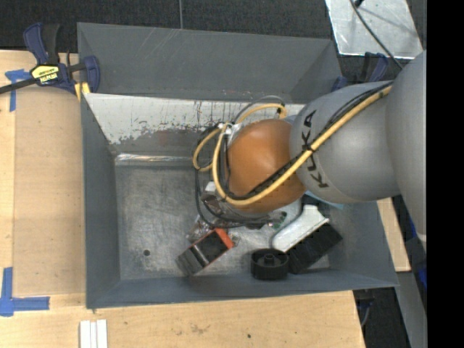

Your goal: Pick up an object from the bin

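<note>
Near the bin's (98, 216) near wall, right of its middle, lies a black round part (270, 264). Touching it on the right, a black oblong block (315, 246) points diagonally toward the right wall. A white oblong piece (299, 227) lies just behind that block, parallel to it and partly under the arm (355, 143).

The pincer (210, 227) hangs low over the near half of the floor, beneath the orange cover (261, 165) and its looped yellow cables (217, 140). The cover hides it from above, so whether it is apart or together cannot be determined.

The nearest item to the pincer is a dark grey block with an orange end (206, 251), close to the middle of the near wall. Its long axis runs diagonally, with the dark end toward the near left corner and the orange end toward the pincer. Contact between the two cannot be determined.

The left half of the grey floor is bare and scratched. The far wall is pale, with dark scuff streaks.
</note>
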Controlling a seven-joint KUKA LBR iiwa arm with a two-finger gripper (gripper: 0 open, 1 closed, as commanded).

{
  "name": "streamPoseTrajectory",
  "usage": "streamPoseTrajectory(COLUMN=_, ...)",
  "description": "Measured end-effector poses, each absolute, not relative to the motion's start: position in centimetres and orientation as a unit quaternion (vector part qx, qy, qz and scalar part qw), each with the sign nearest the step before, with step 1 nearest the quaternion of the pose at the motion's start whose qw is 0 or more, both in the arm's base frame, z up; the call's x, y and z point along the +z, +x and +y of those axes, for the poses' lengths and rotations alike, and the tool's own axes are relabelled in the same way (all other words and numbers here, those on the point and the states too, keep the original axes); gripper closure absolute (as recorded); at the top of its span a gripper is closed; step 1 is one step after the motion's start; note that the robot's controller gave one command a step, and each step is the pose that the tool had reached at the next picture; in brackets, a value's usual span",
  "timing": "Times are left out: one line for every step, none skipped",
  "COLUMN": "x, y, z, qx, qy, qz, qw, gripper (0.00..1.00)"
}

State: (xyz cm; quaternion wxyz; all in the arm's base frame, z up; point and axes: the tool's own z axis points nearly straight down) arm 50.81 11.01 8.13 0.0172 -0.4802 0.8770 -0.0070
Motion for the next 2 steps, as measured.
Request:
streamPoseTrajectory(x=8.13, y=50.81, z=11.01, qx=-0.007, qy=-0.480, qz=0.877, qw=0.017, gripper=1.00)
streamPoseTrajectory(x=8.13, y=50.82, z=11.01, qx=-0.007, qy=-0.480, qz=0.877, qw=0.017, gripper=1.00)
